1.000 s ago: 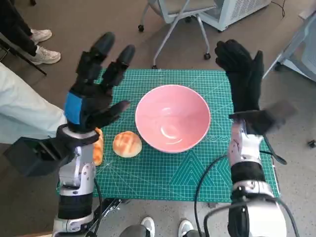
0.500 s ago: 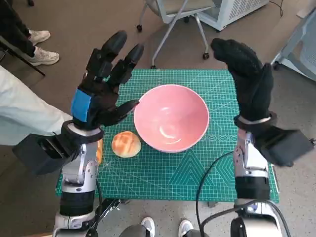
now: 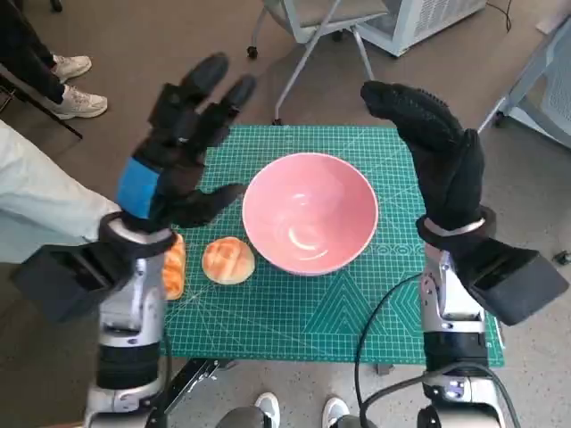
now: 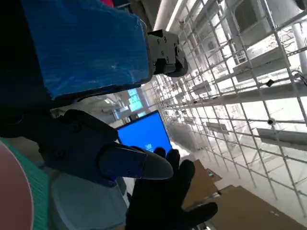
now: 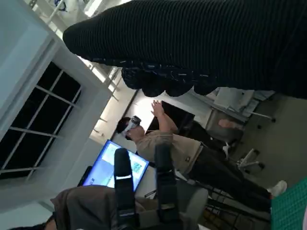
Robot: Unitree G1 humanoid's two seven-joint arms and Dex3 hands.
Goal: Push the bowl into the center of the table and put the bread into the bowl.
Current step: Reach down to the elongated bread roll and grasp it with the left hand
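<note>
From my head, I am holding my left hand (image 3: 174, 152) up with fingers spread, gripping nothing, left of the bowl (image 3: 310, 224), which is sitting mid-mat (image 3: 357, 312). The bread (image 3: 227, 260) is lying just left of the bowl. My right hand (image 3: 437, 152) is hovering right of it, fingers together, empty. From my left wrist, my fingers (image 4: 129, 162) are reaching toward the glove. From my right wrist, a person (image 5: 182, 148) is raising a hand

glossy pink bowl (image 3: 310, 212), knitted right hand (image 3: 437, 156)
</note>
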